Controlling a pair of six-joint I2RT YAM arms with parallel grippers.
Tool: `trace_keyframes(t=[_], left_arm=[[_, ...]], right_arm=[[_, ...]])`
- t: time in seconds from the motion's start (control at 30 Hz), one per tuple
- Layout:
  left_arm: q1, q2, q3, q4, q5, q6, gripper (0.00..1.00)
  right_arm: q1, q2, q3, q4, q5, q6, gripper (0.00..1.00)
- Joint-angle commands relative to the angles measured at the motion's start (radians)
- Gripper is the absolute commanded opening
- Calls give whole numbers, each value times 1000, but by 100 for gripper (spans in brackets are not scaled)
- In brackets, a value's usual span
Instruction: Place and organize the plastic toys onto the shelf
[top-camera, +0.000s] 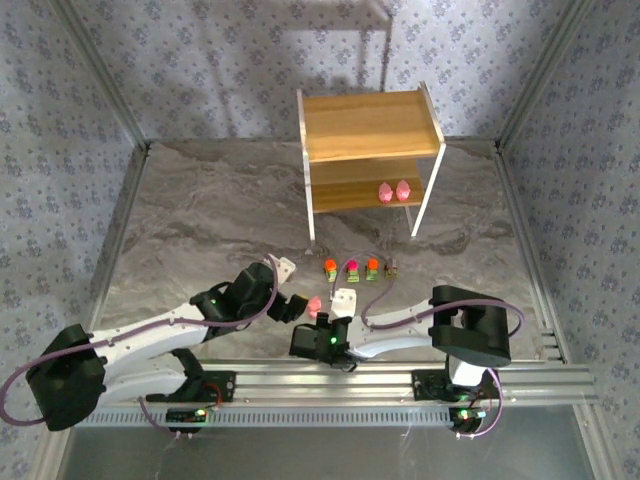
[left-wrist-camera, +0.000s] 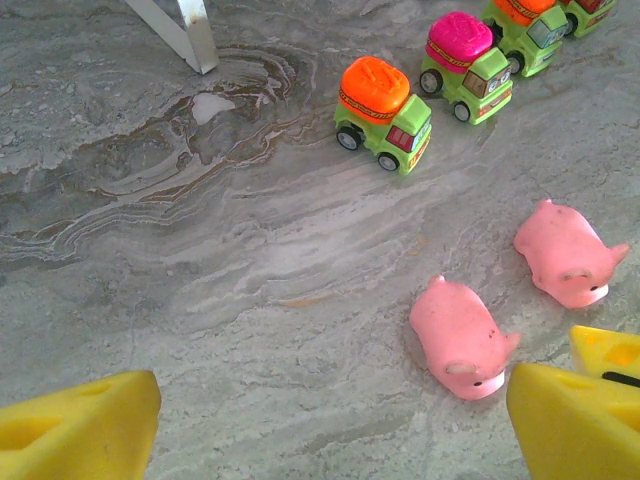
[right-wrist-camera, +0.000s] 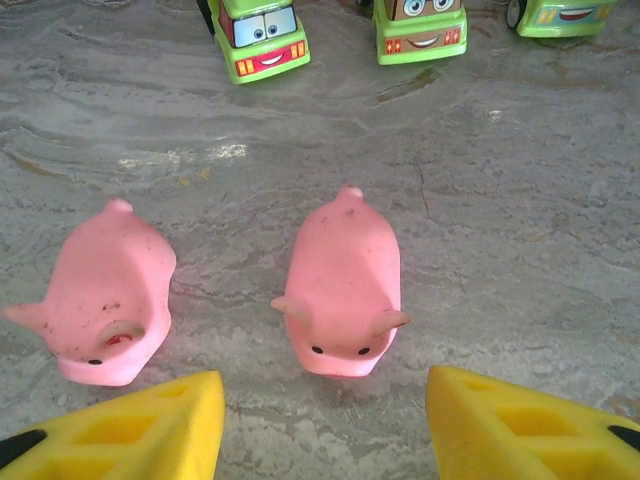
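Observation:
Two pink pig toys lie on the table, one (right-wrist-camera: 345, 285) just ahead of my open right gripper (right-wrist-camera: 325, 435), in line with the gap between its yellow pads, the other (right-wrist-camera: 108, 300) to its left. The left wrist view has both pigs (left-wrist-camera: 462, 335) (left-wrist-camera: 565, 252) to the right of my open, empty left gripper (left-wrist-camera: 330, 430). Behind them is a row of green-based cars: orange top (left-wrist-camera: 383, 113), magenta top (left-wrist-camera: 467, 65), and two more (top-camera: 373, 267) (top-camera: 391, 266). The wooden shelf (top-camera: 370, 125) holds two pink toys (top-camera: 383, 190) (top-camera: 403, 189) on its lower tier. From above, both grippers (top-camera: 292, 288) (top-camera: 335, 312) flank a pig (top-camera: 314, 304).
The shelf's white front leg (left-wrist-camera: 195, 35) stands on the marbled table (top-camera: 200, 220) beyond the cars. A yellow pad (left-wrist-camera: 605, 350) of the right gripper sits next to my left gripper's right pad. Metal frame rails (top-camera: 120, 210) border the table.

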Motion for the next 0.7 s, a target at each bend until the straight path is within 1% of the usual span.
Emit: trace_keyframes(t=[0.0, 0.67], left_arm=[[-1, 7, 34, 18, 0, -4, 89], [-1, 10, 35, 20, 1, -3, 89]], right_arm=[[-13, 12, 7, -24, 37, 35, 57], [-76, 33, -2, 49, 22, -51, 57]])
